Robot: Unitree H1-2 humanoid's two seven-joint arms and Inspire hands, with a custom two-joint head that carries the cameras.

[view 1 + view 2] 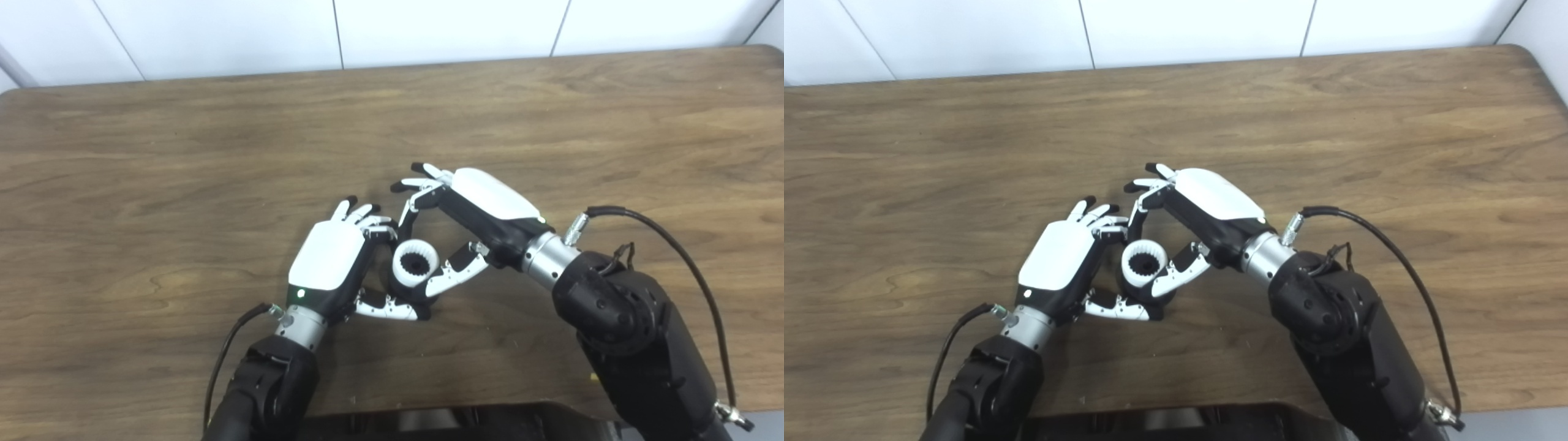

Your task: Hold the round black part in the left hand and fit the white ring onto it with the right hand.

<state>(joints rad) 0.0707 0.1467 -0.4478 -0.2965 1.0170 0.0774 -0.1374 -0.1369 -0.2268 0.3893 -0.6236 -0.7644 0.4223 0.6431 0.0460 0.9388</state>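
Right, both hands are crowded together at the middle of the brown wood-grain table, with a white panelled wall running behind its far edge. Around them the tabletop shows only a black cable looping off the right wrist and a thinner one off the left.

The left hand sits palm inward, its fingers and thumb curled around the round black part, gripping it low down; much of that part is hidden behind the fingers and the ring. The white toothed plastic ring sits on top of the black part, its round opening facing up towards the camera and a little to the right, so its axis stands tilted off vertical.

The right hand comes in from the right, its thumb pressed against the ring's right rim and its fingers arched over the far side. Whether those fingers touch the ring I cannot tell, so its grip is unclear.
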